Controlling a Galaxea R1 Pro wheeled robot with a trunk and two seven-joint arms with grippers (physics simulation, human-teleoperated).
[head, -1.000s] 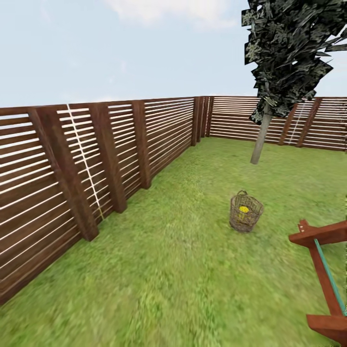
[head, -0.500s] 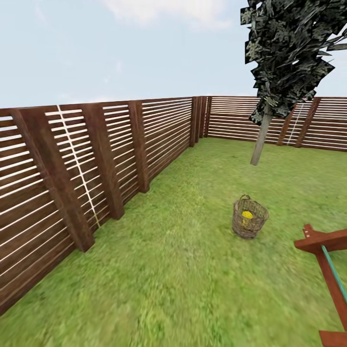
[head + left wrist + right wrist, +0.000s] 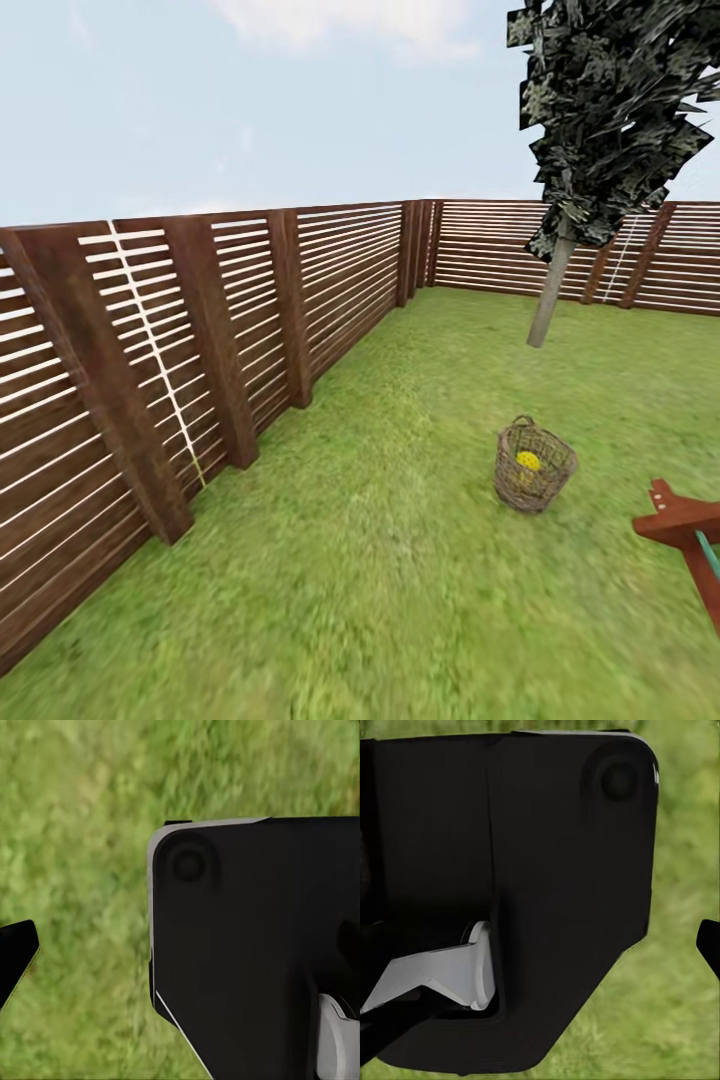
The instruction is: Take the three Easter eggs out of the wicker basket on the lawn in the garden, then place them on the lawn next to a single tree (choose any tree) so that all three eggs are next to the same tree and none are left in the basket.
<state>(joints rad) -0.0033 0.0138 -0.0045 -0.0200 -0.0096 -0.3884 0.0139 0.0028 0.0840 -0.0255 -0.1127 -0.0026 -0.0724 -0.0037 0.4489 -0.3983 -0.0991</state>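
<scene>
In the left wrist view a large black housing [image 3: 255, 945] with a pale edge covers most of the frame above blurred grass, and a dark tip [image 3: 13, 956] juts in at one border; whether the left gripper's fingers are apart or together cannot be told. In the right wrist view a similar black housing [image 3: 510, 892] with a grey-white part [image 3: 442, 975] near its base hangs over the grass, with a dark tip [image 3: 711, 945] at the edge; the right gripper's state cannot be told either.

In the head view, the wicker basket [image 3: 534, 465] stands upright on the lawn [image 3: 380, 560], in the right half of the view and well ahead. Through its open weave one yellow Easter egg [image 3: 528, 461] shows inside; how many eggs lie there cannot be made out. Beyond the basket, further back and slightly to the right, the tree [image 3: 553, 290] rises from the grass with a pale trunk and dark speckled foliage. A brown slatted wooden fence [image 3: 230, 330] runs along the left side and across the back of the garden. At the lower right edge a red-brown wooden frame [image 3: 680, 525] with a teal strip juts into view, near the basket but apart from it.
</scene>
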